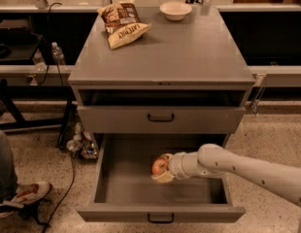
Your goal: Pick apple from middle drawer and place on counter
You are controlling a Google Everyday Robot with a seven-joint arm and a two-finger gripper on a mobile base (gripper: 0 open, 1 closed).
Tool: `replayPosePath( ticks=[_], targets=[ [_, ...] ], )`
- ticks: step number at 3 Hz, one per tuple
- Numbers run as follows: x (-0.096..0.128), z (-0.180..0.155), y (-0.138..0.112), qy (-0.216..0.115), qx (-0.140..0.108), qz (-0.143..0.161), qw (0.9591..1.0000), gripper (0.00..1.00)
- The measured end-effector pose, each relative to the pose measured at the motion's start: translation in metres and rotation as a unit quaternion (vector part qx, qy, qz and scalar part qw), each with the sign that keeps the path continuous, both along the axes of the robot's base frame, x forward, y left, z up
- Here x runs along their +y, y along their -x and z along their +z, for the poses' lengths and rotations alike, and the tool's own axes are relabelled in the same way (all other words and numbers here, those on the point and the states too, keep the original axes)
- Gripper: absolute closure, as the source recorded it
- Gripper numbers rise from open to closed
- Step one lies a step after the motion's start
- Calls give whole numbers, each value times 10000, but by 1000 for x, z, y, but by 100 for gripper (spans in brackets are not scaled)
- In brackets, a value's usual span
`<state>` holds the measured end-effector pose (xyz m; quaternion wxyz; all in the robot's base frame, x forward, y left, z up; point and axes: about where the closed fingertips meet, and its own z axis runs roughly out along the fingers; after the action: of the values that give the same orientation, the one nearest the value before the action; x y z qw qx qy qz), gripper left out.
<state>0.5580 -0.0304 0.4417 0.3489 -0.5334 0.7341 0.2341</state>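
Observation:
The red-pink apple [159, 166] sits between the fingers of my gripper [162, 168] inside the open middle drawer [121, 178], the lowest grey tray with a black handle [160, 218] on its front. My white arm reaches in from the lower right. The gripper is shut on the apple and holds it a little above the drawer floor, near the drawer's middle. The counter [189, 47], the cabinet's flat grey top, lies above and behind.
A chip bag [122, 23] and a white bowl [175, 10] lie at the back of the counter. A shut drawer front [160, 118] sits above the open one. A person's leg and shoe [19, 194] are at the left, with bottles and cables beside the cabinet.

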Motion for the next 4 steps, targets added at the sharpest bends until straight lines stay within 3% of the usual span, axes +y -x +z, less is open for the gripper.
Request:
replayPosePath(
  ticks=[1, 2, 3, 4],
  targets=[
    [-43, 58, 9, -43, -98, -32, 9999, 100],
    [-43, 58, 9, -43, -98, -32, 9999, 100],
    [-49, 78, 8, 53, -262, -145, 9995, 100],
    [-59, 118, 7, 297, -647, -328, 9969, 100]
  ],
)
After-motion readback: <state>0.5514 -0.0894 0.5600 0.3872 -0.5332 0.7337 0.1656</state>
